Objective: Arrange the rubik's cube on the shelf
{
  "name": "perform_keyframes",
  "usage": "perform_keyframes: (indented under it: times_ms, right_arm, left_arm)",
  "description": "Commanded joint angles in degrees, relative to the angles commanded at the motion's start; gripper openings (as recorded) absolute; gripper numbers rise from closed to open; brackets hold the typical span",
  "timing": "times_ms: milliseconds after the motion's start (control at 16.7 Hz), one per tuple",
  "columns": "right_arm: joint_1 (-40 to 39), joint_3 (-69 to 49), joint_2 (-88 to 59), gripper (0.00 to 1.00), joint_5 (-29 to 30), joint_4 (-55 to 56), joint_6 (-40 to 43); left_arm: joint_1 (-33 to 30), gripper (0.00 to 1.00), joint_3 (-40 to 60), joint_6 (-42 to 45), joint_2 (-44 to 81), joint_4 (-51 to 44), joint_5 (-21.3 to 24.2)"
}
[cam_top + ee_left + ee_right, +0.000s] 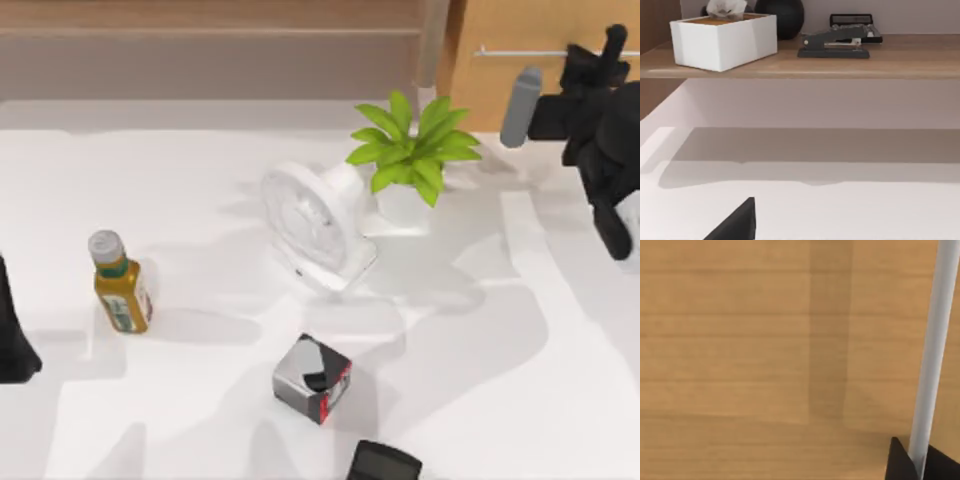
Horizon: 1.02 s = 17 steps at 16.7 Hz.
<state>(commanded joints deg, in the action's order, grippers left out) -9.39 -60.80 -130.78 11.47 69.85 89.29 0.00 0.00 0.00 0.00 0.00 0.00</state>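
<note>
Narrow right gripper (919, 465) clamped on orange-tan wooden cabinet's (740, 340) thin metal bar handle (935, 340), presumably for pulling; left arm (12, 340) parked, white desk's (500, 350) left edge.

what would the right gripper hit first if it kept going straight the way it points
Most likely the metal bar handle: the right gripper sits right at it, fingertips on either side of the bar. Just behind is the wooden drawer cabinet front. Depth is hard to judge.

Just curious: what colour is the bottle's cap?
Grey, on the yellow-green bottle; the top view shows it best.
</note>
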Motion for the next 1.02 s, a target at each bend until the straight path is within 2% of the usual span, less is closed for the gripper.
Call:
perform_keyframes:
  times_ms: [540, 1020]
  right_arm:
    - [0.43, 0.78, 0.37, 0.00, 0.26, 0.36, -0.15]
    - [-1.23, 14.34, 6.24, 0.00, 1.83, 8.05, -0.13]
  left_arm:
    - [0.00, 1.00, 0.00, 0.00, 0.00, 0.00, 0.00]
    - [0.00, 1.00, 0.00, 0.00, 0.00, 0.00, 0.00]
